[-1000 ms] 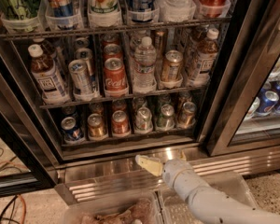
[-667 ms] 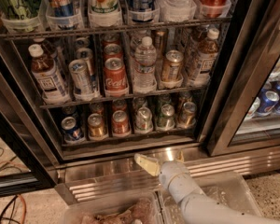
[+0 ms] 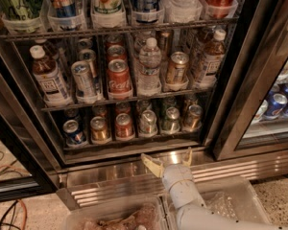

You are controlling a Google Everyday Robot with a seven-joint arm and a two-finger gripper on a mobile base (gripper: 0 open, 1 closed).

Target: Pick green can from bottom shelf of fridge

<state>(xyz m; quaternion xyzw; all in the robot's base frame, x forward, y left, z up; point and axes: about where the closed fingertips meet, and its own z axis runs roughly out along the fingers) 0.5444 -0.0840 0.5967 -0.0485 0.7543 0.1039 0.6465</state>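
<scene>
You have one view, probably mounted high, looking forward and down at the fridge [image 3: 240, 71] from close; the tool [image 3: 169, 161], fingers [image 3: 151, 165] spread, sits low centre, below the bottom shelf [image 3: 134, 141].

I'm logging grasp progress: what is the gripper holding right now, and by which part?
Nothing. The gripper is open in front of the steel base, below the bottom shelf, and the green can stands there untouched.
</scene>
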